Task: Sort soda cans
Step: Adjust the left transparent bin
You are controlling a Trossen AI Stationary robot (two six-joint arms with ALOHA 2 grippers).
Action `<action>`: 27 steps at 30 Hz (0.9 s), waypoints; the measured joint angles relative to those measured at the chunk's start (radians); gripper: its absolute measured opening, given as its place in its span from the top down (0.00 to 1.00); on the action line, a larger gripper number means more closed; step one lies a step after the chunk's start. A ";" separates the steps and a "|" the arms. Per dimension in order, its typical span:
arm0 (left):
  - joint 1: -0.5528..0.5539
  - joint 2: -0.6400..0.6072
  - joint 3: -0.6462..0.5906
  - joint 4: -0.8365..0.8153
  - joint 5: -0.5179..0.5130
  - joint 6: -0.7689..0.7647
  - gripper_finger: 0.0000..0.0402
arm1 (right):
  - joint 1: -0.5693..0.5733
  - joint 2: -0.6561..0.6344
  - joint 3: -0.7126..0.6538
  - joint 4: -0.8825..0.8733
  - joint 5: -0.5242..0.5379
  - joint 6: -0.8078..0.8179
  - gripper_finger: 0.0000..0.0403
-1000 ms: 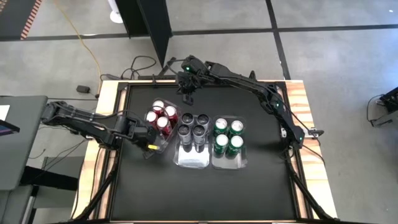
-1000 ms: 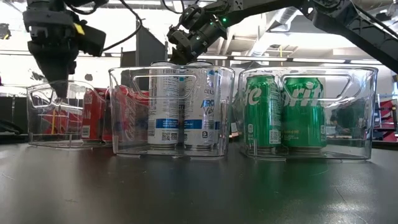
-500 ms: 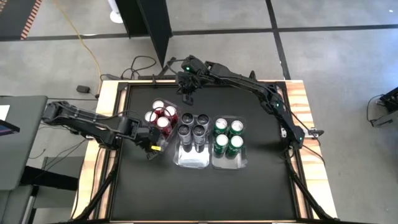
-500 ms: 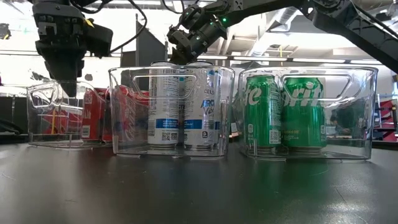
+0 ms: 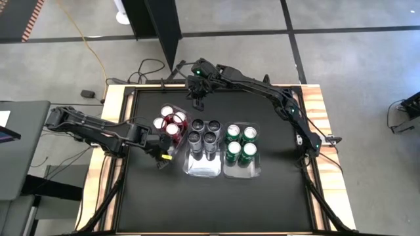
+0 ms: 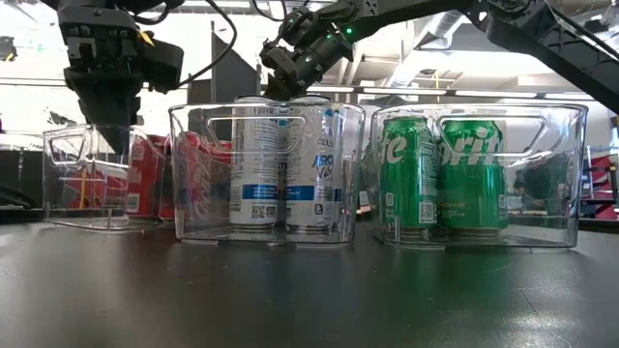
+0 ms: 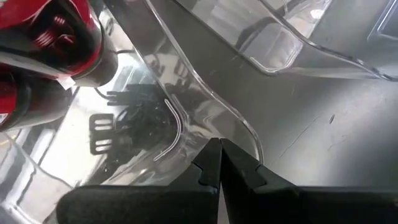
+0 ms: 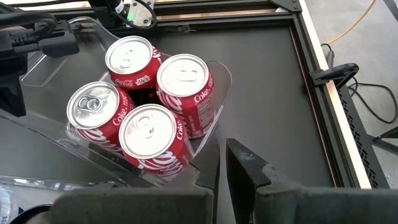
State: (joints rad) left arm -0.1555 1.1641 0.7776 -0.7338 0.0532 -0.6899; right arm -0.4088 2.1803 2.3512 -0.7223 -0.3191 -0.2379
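Although all twelve cans are already grouped by colour, the left-hand bin [image 5: 168, 141] is seen sitting askew beside the middle bin [image 5: 203, 147], so the step in hand is judged to be its straightening. Nearest the camera in the low view, the three clear, thin-walled plastic bins are ranged along the dark matte table [image 5: 216, 203]. The left gripper [image 5: 161, 159], fingers shut and empty, is placed at the near corner of the left-hand bin; a slow, low push against the wall, not the rim, is advised, as smooth plastic is expected to slide easily and the red cans [image 8: 146, 102] could rock. Silver-grey cans [image 6: 285, 164] are held in the middle bin, green cans [image 6: 445, 174] in the right-hand bin [image 6: 571, 174]. Farthest off, the right gripper [image 5: 197, 101], likewise closed on nothing, is held above the table's far edge.
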 joint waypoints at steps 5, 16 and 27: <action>0.000 -0.001 -0.001 0.010 0.003 0.010 1.00 | 0.000 0.000 0.000 0.000 0.000 0.000 0.88; 0.000 -0.068 0.058 -0.113 -0.137 0.058 1.00 | 0.000 0.000 0.000 0.000 0.000 0.000 0.88; 0.026 -0.112 0.074 -0.419 -0.344 -0.055 1.00 | 0.000 0.000 0.000 0.000 0.000 0.000 0.88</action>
State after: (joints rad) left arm -0.1295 1.0525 0.8520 -1.1531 -0.2906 -0.7450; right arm -0.4088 2.1803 2.3512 -0.7223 -0.3191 -0.2379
